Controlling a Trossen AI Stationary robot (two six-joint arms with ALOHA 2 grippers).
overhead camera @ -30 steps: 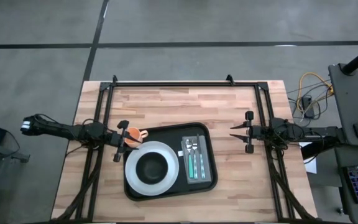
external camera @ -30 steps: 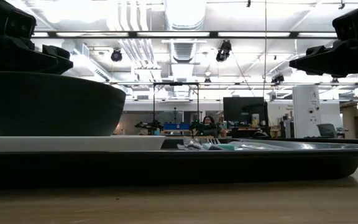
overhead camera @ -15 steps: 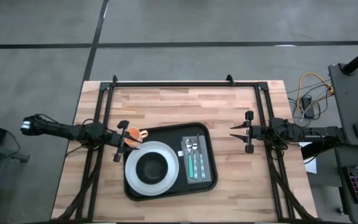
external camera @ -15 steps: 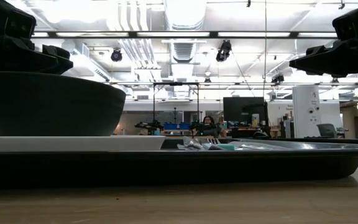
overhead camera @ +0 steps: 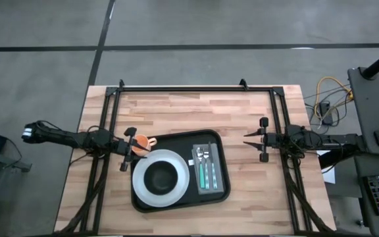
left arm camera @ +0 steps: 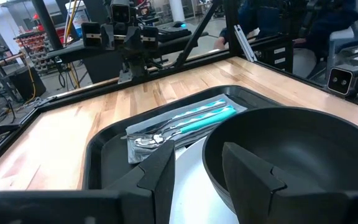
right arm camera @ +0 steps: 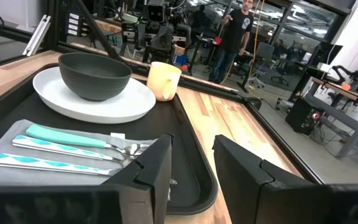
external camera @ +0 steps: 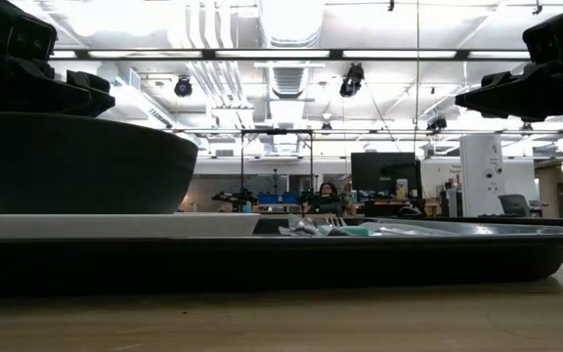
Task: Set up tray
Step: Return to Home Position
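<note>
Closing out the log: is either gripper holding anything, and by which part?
Nothing is held. The left gripper and the right gripper are both open and empty, at opposite sides of the tray.

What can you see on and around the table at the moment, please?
table: one, light wood, under everything
tray: one, black, around the middle of the table
plate: one, white, left half of the tray
bowl: one, dark grey, on the plate
napkin: one, grey, right half of the tray
cutlery: three pieces, green handles, side by side on the napkin
cup: one, pale yellow, by a tray corner on the left arm's side, beside the plate
people: at least two, one in a dark top standing in the room beyond the table
left gripper: one, dark, open, at the tray's left edge by the cup
right gripper: one, dark, open, over bare table right of the tray
</note>
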